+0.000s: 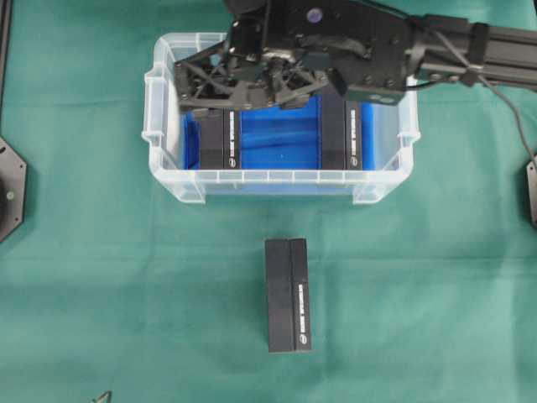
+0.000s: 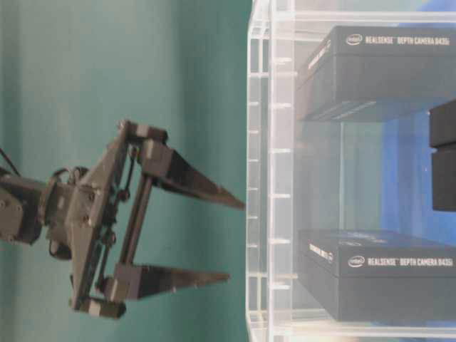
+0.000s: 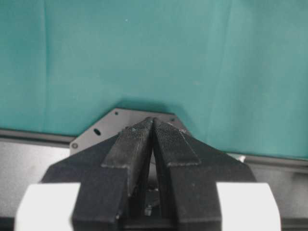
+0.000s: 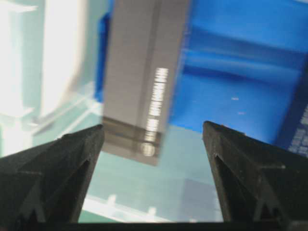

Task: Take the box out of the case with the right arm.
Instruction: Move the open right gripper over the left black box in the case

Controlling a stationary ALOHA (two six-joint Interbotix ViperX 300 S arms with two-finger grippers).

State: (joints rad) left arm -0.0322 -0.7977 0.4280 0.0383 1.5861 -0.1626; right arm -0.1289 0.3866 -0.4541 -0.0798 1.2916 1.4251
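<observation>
At six o'clock in the overhead view, nearest the viewer, a long black cardboard box with white lettering [image 1: 289,295] lies on the green cloth-covered table [image 1: 84,277], well clear of the bin; judging by that, one box is probably already out. Toward twelve o'clock sits the large clear plastic case with rim handles and a blue sheet on its floor [image 1: 168,172]. Two more black boxes lie inside it: the left-hand box [image 1: 221,141] at nine o'clock of the blue floor and the right-hand box [image 1: 341,138] at three o'clock.

The all-black truss-like right gripper [image 1: 239,82] hangs over the case's far left part, jaws spread wide and holding nothing. In the right wrist view the left-hand box [image 4: 139,77] sits toward twelve o'clock between the two fingertips, untouched. So descent, grasp and lift-out remain.

The left gripper with white parts [image 3: 152,126] is pinched together, off by the table's edge.
</observation>
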